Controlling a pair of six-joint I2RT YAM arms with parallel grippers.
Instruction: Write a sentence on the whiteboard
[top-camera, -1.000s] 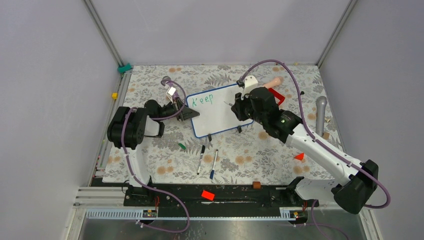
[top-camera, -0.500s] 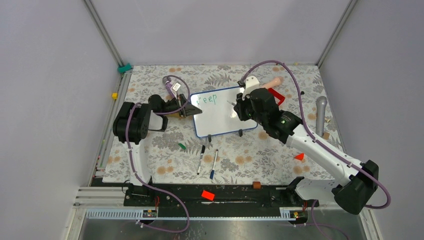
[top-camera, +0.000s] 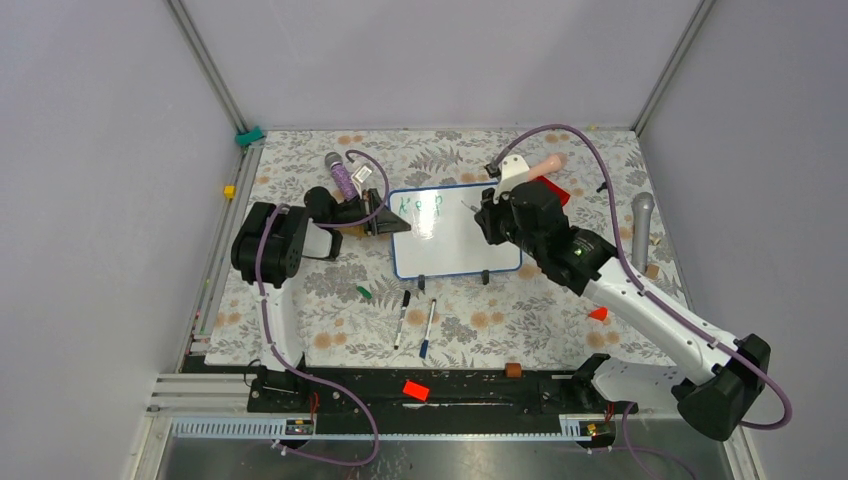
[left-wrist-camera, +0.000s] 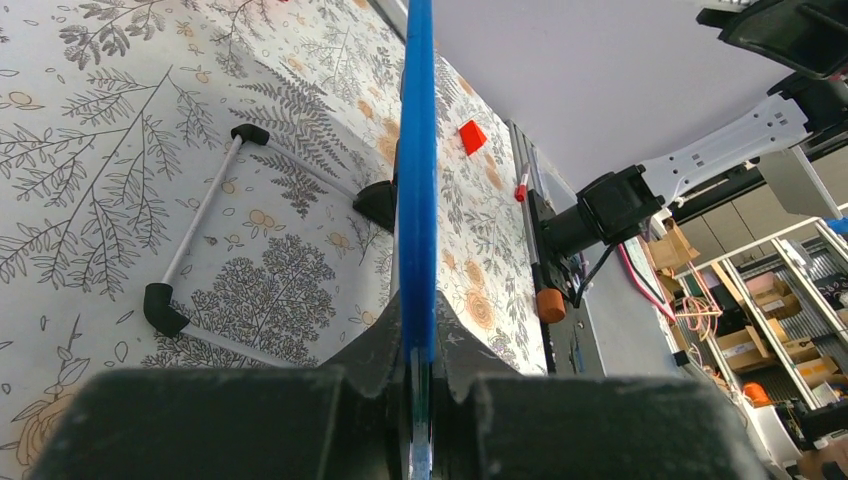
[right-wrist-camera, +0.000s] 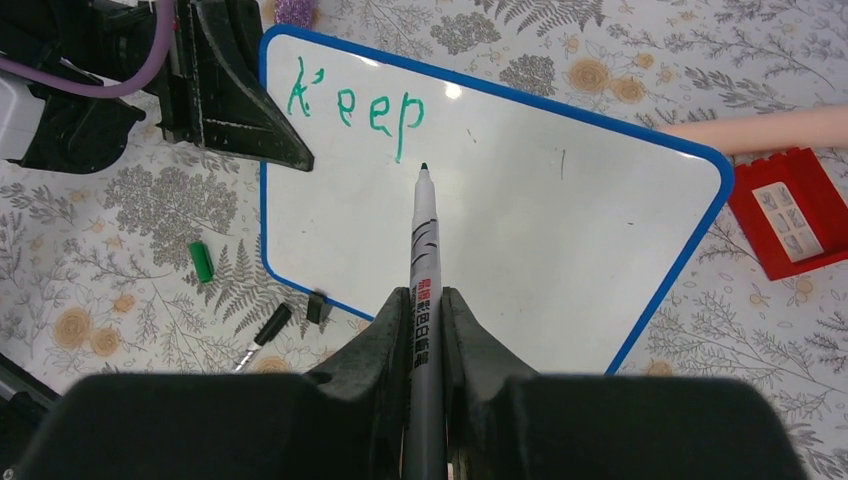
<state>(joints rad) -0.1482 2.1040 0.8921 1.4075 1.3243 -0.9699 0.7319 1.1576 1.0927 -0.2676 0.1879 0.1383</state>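
the whiteboard (top-camera: 455, 230) is located on the floral table cover (top-camera: 520, 330), in the middle of the far half, between the two grippers. it is propped on two short black feet (top-camera: 421, 283) at its near edge. its left edge is clamped by the left gripper (left-wrist-camera: 418, 335). in the left wrist view the blue rim is seen edge-on, pinched between the closed jaws.

green writing (right-wrist-camera: 355, 105) is present in the upper left corner of the board. one word, "keep", is legible. a few faint dark specks are seen elsewhere on the white surface.

a marker (right-wrist-camera: 424, 250) with a white barrel is held by the right gripper (right-wrist-camera: 425, 300), whose jaws are closed on the barrel. the dark tip is pointed at the board, just below the letter "p". contact between tip and surface cannot be determined.

the following items are laid on the cover around the board:
- a green cap (right-wrist-camera: 203, 261), near the board's near left corner.
- two loose markers (top-camera: 402, 318), just in front of the board.
- a red block (right-wrist-camera: 790, 210) and a peach cylinder (right-wrist-camera: 760, 128), by the far right corner.
- a grey microphone (top-camera: 641, 225), near the right edge of the cover.
- a purple microphone (top-camera: 341, 173), just behind the left gripper.
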